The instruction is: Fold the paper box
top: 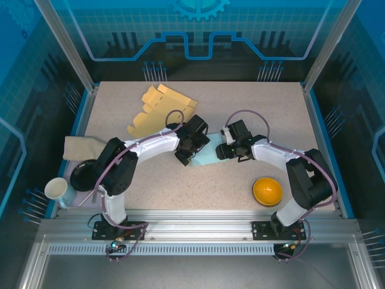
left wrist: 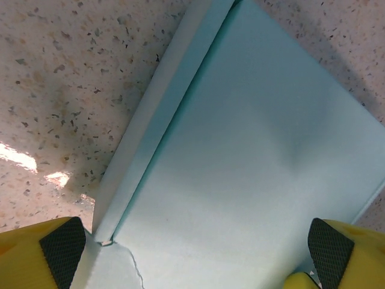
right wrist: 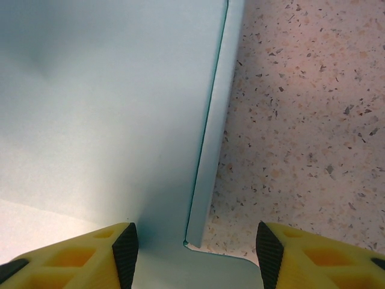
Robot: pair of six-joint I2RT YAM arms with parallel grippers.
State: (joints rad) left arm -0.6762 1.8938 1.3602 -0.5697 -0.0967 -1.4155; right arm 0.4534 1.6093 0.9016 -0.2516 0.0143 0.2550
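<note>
— Black-padded yellow fingers (left wrist: 63, 250) of the left gripper (left wrist: 197, 248) frame the left wrist view, spread wide. What lies between them?
— The pale blue paper box (left wrist: 252, 156), flat on the speckled table (left wrist: 60, 90), directly under the jaws. Its folded side flap (left wrist: 144, 138) runs diagonally away from the left pad. Nothing is clamped.
— And the right wrist view?
— The right gripper (right wrist: 198, 253) stands partly apart with the paper box (right wrist: 108, 108) below it. A raised edge strip (right wrist: 210, 150) runs straight ahead between the fingers, and nothing looks pinched.
— From above?
— Both sit mid-table: the left gripper (top: 183, 156) at the left end of the paper box (top: 206, 158), the right gripper (top: 227, 150) at its right end. The long axis runs gripper to gripper, so neither arm is nearer. The next fold probably needs one to hold while the other lifts a flap.
</note>
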